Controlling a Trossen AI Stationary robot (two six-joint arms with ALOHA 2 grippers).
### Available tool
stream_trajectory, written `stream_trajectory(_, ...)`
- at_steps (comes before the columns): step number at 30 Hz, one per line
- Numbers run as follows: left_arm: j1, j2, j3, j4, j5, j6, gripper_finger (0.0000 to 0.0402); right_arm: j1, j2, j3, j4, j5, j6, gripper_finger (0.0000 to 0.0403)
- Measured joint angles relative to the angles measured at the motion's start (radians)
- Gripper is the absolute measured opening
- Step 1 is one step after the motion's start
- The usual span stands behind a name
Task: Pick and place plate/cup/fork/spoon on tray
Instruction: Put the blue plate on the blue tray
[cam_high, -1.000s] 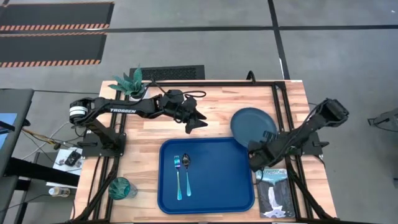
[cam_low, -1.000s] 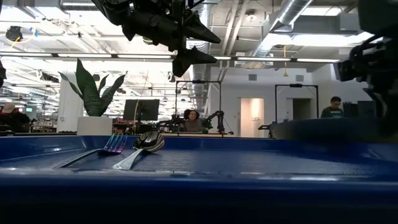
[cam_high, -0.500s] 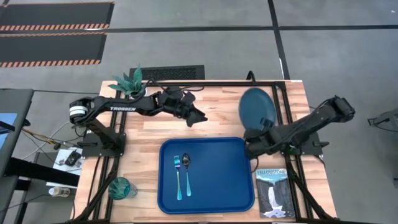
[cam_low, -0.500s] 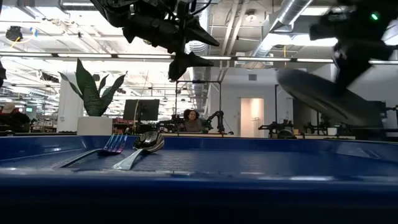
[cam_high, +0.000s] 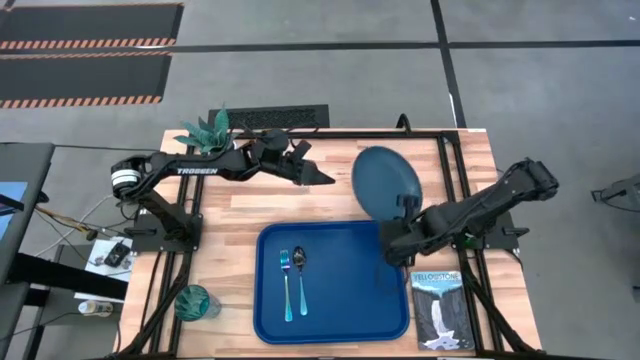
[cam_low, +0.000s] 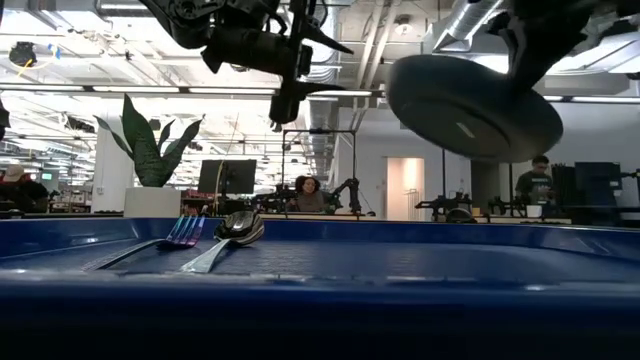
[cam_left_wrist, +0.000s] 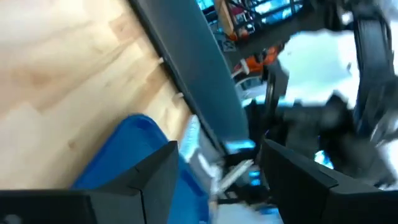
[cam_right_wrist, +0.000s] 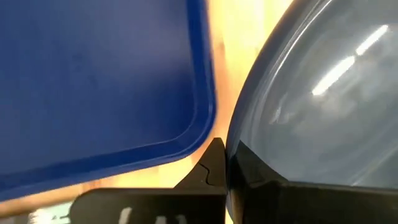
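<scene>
The teal-blue plate is in the air over the far right corner of the blue tray, held by my right gripper. It also shows high up in the low view. The fork and spoon lie side by side on the tray's left half. The teal-green cup stands on the table off the tray's near left corner. My left gripper is open and empty, above the table beyond the tray's far edge. My right gripper pinches the plate's rim at the plate's near right side, one finger on one face and the other finger on the other. The plate is lifted clear of the table and tray, and tilted steeply.
A book with a waterfall cover lies right of the tray near the front edge. A white pot with a teal plant stands at the far left corner. Bare wood lies between the tray's far edge and the table's far edge.
My right gripper has lifted the plate off the table at the far right, tipped it up on edge, and carried it left toward the tray's far right corner. My left gripper has drawn back toward the table's far edge and turned.
</scene>
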Motion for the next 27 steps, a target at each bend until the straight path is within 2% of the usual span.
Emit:
stream_trajectory(2, 0.008, 0.000, 0.000, 0.000, 0.011, -0.056, 0.0215, 0.019, 0.058, 0.033, -0.032, 0.009, -0.027, 0.0006)
stream_trajectory(11, 0.011, 0.000, 0.000, -0.024, -0.031, -0.049, 0.0215, 0.056, 0.276, 0.203, -0.124, 0.074, -0.174, 0.0008)
stream_trajectory(19, 0.010, 0.000, 0.000, -0.140, -0.041, 0.039, 0.0215, 0.055, 0.321, 0.260, -0.143, 0.112, -0.214, 0.0009)
stream_trajectory(27, 0.010, 0.000, 0.000, -0.126, -0.057, 0.074, 0.0203, 0.027, 0.324, 0.260, -0.119, 0.112, -0.239, 0.0010)
